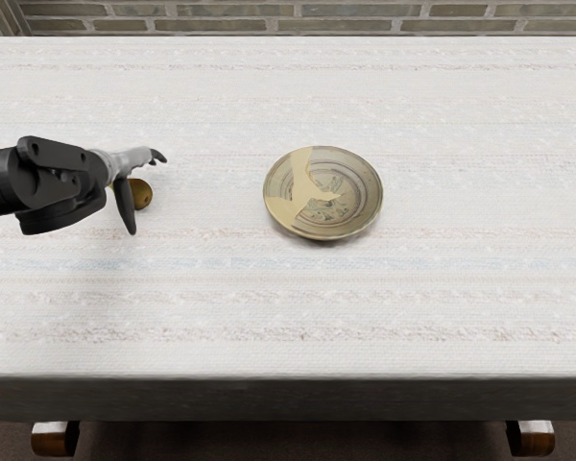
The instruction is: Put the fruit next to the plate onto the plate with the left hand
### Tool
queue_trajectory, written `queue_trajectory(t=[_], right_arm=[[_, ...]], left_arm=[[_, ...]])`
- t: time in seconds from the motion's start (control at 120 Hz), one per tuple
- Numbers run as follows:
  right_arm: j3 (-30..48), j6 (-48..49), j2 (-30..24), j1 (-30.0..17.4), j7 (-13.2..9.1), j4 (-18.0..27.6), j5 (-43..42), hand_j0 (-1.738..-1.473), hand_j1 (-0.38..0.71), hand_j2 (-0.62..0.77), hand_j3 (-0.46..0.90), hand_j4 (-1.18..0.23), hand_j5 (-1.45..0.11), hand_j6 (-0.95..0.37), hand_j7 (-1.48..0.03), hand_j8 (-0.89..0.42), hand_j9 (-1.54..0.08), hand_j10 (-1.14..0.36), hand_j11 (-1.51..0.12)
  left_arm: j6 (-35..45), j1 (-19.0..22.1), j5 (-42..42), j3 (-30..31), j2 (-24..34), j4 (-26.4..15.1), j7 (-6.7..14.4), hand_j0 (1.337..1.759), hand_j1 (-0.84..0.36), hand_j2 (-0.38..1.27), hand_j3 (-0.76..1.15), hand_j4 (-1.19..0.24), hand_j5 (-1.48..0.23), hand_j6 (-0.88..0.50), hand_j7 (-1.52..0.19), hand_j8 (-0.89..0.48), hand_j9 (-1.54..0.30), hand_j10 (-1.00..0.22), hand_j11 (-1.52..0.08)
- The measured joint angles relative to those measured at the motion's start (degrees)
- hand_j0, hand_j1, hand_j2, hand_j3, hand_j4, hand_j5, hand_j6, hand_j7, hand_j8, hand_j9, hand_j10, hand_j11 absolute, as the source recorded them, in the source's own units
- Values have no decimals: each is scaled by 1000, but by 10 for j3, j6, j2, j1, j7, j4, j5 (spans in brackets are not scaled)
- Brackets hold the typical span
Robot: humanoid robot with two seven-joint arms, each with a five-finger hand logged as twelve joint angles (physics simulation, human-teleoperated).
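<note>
The left hand [123, 178], fingers spread, hangs over the fruit [141, 196], well left of the plate [323, 192] on the table [365, 307].

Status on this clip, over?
Left hand open, over the fruit. Fruit on table, left of plate. Right hand out of view.

You've got a brownish-yellow fruit [141, 195] by the grey-black left hand [125, 171]; right of it, olive plate [365, 195], grey swirls.
</note>
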Motion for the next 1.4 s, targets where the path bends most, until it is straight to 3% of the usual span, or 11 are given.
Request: queue_trajectory(t=[0.942,1.4], right_arm=[[0,0,0,0,0,0,0,-1658,-340,-2,0,-8,-10,-8,-10,-8,-10,-8,-10],[0,0,0,0,0,0,0,-1658,-340,-2,0,-8,-10,-8,-10,-8,-10,-8,-10]], left_arm=[[35,26,0,1,-4,22,0,1658,98,43,0,-210,-272,-211,-272,-210,-272,-210,-272],[34,33,-10,1,-4,23,0,1658,-19,62,0,-308,-399,-308,-399,-308,-399,-307,-399]])
